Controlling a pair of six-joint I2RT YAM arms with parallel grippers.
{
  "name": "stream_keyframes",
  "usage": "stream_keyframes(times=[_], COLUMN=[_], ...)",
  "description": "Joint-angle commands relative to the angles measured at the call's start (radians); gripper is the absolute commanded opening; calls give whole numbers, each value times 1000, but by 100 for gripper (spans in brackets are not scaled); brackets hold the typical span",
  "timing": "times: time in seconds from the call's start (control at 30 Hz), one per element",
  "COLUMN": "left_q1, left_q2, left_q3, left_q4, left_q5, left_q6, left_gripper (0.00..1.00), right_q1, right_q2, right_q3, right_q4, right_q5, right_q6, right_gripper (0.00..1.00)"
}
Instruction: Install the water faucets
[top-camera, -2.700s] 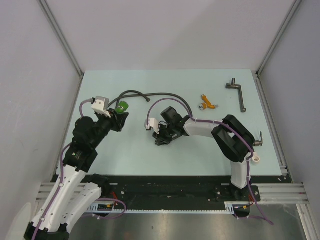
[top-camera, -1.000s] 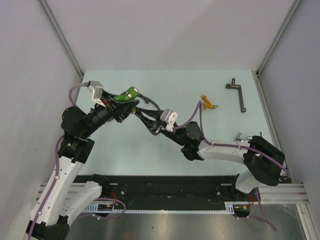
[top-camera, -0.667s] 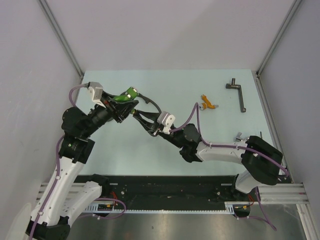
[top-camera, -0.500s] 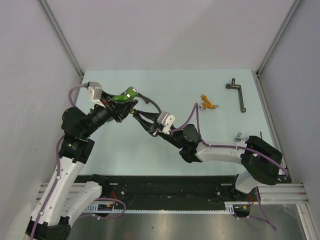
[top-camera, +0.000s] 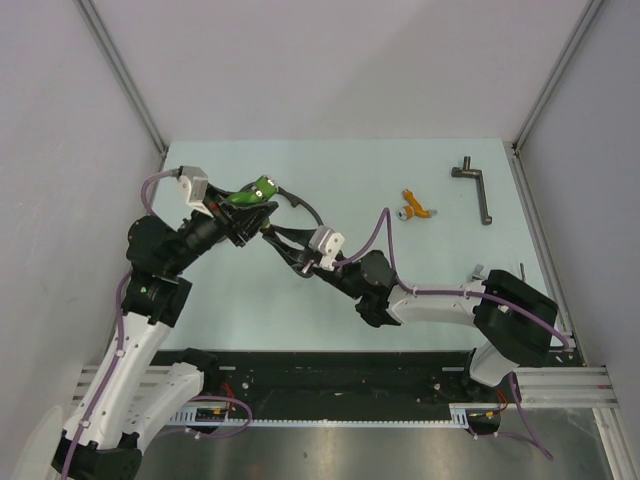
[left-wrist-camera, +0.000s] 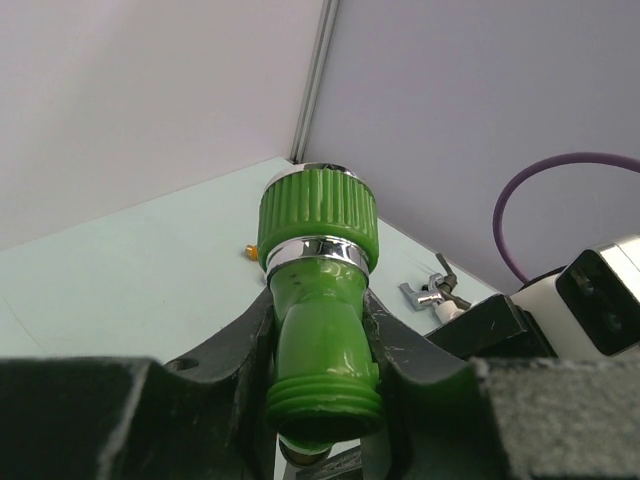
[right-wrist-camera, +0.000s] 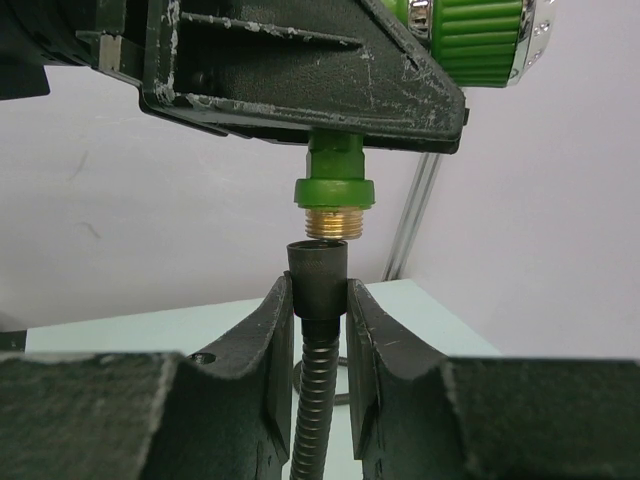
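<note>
Left wrist: left jaws clamp green faucet (left-wrist-camera: 320, 290) — ribbed collar, chrome band; right wrist: right jaws pinch hose (right-wrist-camera: 318, 285).

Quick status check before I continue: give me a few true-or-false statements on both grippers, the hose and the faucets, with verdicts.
1. The left gripper is shut on the green faucet. True.
2. The hose end is seated on the faucet's brass thread. False: it sits just below the thread, with a gap between them.
3. The orange faucet lies on the table, held by neither gripper. True.
4. The right gripper is open. False: it is shut on the hose end.
</note>
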Motion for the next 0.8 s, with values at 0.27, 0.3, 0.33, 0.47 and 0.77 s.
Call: stream_keyframes(times=[0.27,0.3,0.33,0.47,0.77], left_q1=[8,8,8,8,8], left_q2=[-30,-33,-33,-33,-25], left_q3=[-13,-13,-13,-13,-11], left_q4=[70,68,67,67,56], left_q5=[13,12,9,10,4], left_q6=[-4,-3,-1,1,13], left_gripper=[1,1,1,1,1], right_q1=[27,29,29,36,50], right_q2=[-5,-5,-8,-10,-19], right_q3=[30,30,30,30,30], right_q4=[97,103,104,112,112], right_q5=[94,97,105,111,102], right_q6=[16,17,17,19,-9], right_gripper=[3,3,3,3,3])
